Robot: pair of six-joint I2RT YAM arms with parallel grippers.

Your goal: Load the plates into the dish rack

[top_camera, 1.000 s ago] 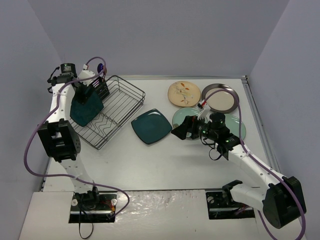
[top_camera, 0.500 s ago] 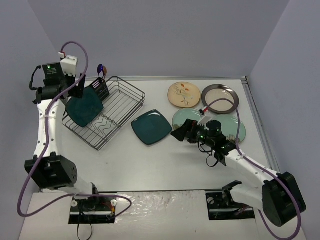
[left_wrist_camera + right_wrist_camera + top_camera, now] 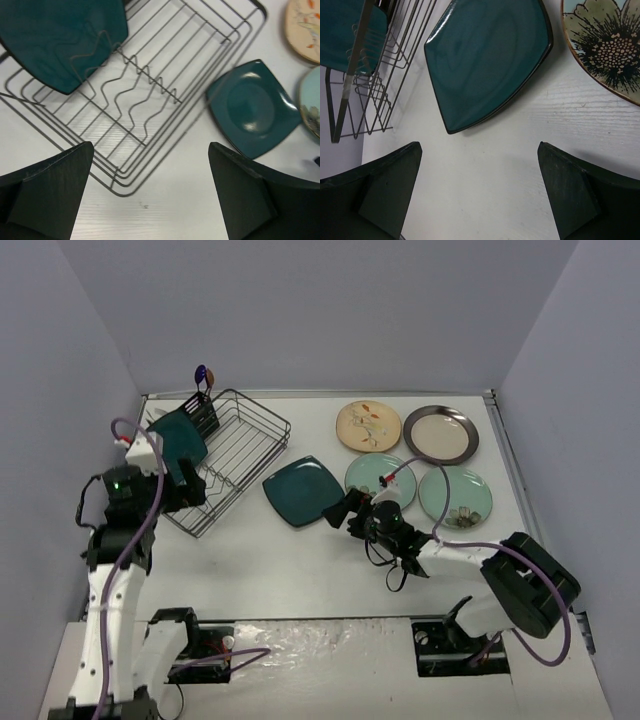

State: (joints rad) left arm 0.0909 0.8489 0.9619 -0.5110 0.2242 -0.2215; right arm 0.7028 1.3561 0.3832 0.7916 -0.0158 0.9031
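Note:
The black wire dish rack stands at the back left, with one dark teal square plate leaning upright in its far-left end; the left wrist view shows this plate too. My left gripper is open and empty, just off the rack's near-left side. The second teal square plate lies flat on the table. My right gripper is open and empty above the table, just near of that plate. Two mint-green plates, a cream floral plate and a beige dark-rimmed plate lie flat at the right.
A dark cutlery holder stands at the rack's far-left corner with a utensil sticking up from it. The rack's wavy dividers run through its middle. Grey walls close in the table at the left, back and right.
My left gripper has let go of the teal plate, which now stands in the rack, and has drawn back toward me. My right gripper has moved left and nearer, beside the flat teal plate.

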